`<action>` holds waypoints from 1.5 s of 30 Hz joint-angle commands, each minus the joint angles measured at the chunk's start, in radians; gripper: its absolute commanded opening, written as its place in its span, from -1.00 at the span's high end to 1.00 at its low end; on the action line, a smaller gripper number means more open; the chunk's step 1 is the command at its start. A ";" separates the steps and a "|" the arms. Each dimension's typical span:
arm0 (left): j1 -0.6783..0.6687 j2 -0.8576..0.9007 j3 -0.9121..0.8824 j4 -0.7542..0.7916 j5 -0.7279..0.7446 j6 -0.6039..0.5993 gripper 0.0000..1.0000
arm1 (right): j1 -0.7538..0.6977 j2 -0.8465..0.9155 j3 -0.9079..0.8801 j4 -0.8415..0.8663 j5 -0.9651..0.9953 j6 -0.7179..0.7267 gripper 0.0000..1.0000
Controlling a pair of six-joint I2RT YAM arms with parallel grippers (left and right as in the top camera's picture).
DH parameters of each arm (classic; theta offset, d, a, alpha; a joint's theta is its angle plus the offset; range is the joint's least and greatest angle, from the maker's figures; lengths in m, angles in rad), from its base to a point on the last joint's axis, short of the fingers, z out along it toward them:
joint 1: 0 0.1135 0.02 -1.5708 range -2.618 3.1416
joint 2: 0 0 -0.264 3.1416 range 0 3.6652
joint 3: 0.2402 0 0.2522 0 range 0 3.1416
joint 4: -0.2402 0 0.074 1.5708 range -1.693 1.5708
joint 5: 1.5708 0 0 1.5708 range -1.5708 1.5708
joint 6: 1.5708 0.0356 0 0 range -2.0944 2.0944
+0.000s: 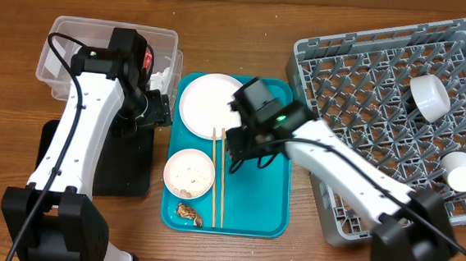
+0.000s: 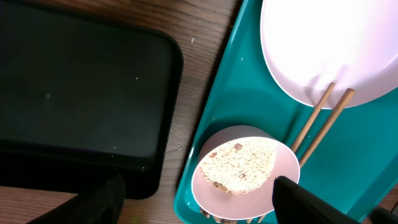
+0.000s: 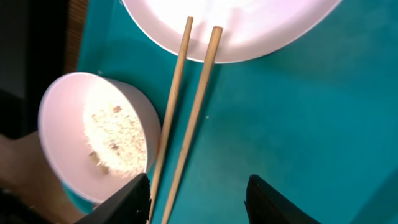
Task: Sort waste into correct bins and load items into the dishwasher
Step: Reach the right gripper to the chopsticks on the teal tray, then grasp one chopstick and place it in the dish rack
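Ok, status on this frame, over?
Left gripper open above gap between black and teal trays. Right gripper open over chopsticks. Plate and rice bowl on teal tray, not racked; other bowl, cup in rack. Chopsticks rest across plate rim.

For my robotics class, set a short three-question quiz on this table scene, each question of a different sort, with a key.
1. True or false: the bowl of rice grains stands in the grey dish rack.
2. What lies with its ends on the white plate? A. wooden chopsticks B. a spoon C. a napkin
3. Fill in: the dish rack holds ___ dishes.
Key: 1 false, it sits on the teal tray. 2 A. 3 two, a pale bowl and a white cup.
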 commanded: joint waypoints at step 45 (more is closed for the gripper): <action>-0.001 -0.023 0.015 0.002 0.001 -0.021 -0.57 | -0.394 -0.097 0.328 -0.273 0.261 -0.227 0.92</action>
